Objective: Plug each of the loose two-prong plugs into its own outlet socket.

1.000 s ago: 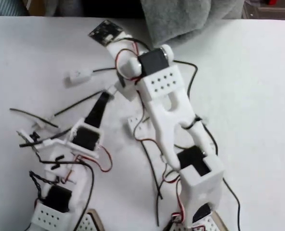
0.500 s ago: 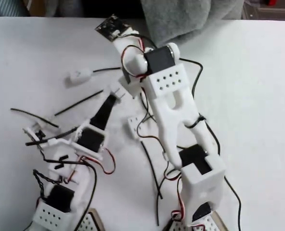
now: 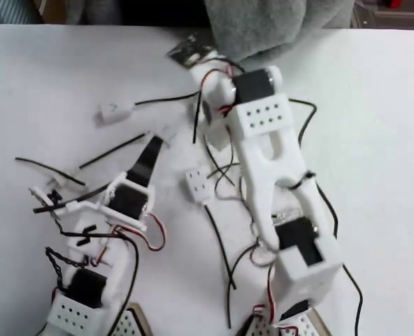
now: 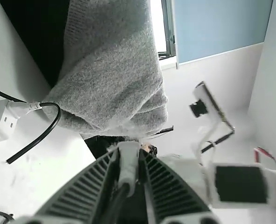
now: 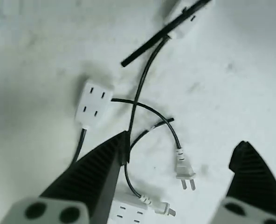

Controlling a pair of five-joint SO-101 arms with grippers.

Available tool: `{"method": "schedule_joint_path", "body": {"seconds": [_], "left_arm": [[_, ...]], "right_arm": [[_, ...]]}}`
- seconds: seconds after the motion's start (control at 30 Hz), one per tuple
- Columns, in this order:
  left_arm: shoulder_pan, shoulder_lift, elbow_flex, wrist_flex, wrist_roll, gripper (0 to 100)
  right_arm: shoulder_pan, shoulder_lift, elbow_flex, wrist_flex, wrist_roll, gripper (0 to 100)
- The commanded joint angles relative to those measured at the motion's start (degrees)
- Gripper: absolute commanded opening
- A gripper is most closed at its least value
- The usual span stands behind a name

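One plug (image 4: 128,164) sits clamped in the left gripper (image 4: 128,152), likely bound for a socket (image 4: 0,120); the right gripper (image 5: 183,140) gapes above a loose plug (image 5: 184,169).

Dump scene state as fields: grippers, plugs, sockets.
left gripper: shut on held plug, white, clamped between the fingers
right gripper: open, above the table
loose plug: flat on the table, both prongs bare, black cord attached
near socket: flat on the table, slots empty
far socket: on the table, black cord attached, apart from both arms
status: neither plug is in a socket yet
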Motion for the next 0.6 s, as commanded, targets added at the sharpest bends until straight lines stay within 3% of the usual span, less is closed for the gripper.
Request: {"method": "schedule_joint_path", "body": {"seconds": [0.0, 0.37, 0.57], "left_arm": [[-0.22, -0.57, -0.09, -0.26, -0.18, 2], [-0.04, -0.57, -0.09, 0.00, -0.35, 2], [4.09, -0.57, -0.09, 3.25, -0.53, 2]], "right_arm": [[-5.32, -6.20, 1.14, -0.31, 0.09, 34.1], [-7.87, -6.11, 0.00, -6.02, 0.09, 34.1], [-9.19, -6.11, -0.09, -10.07, -2.46, 34.1]]}}
